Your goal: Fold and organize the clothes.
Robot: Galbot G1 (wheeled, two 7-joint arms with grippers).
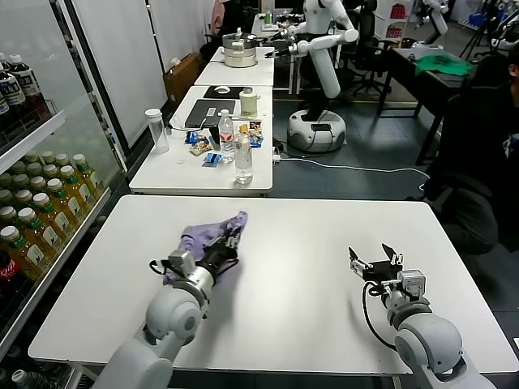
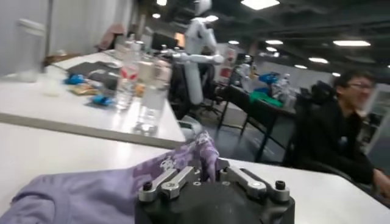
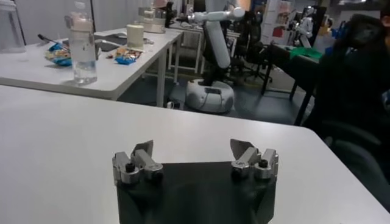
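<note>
Currently: lavender T-shirt (image 1: 212, 237) bunched in heap, left-centre of frame on white tabletop (image 1: 308, 235), long axis running from lower left to upper right. Left gripper (image 1: 228, 244) right on it — fingers narrowly parted, cloth pinched between them. Right gripper (image 1: 375, 260) well apart at lower right, spread wide, holding nothing. Left arm far nearer.

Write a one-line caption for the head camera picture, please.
Left gripper holds the bunched lavender T-shirt on the white table; right gripper waits open, apart.
</note>
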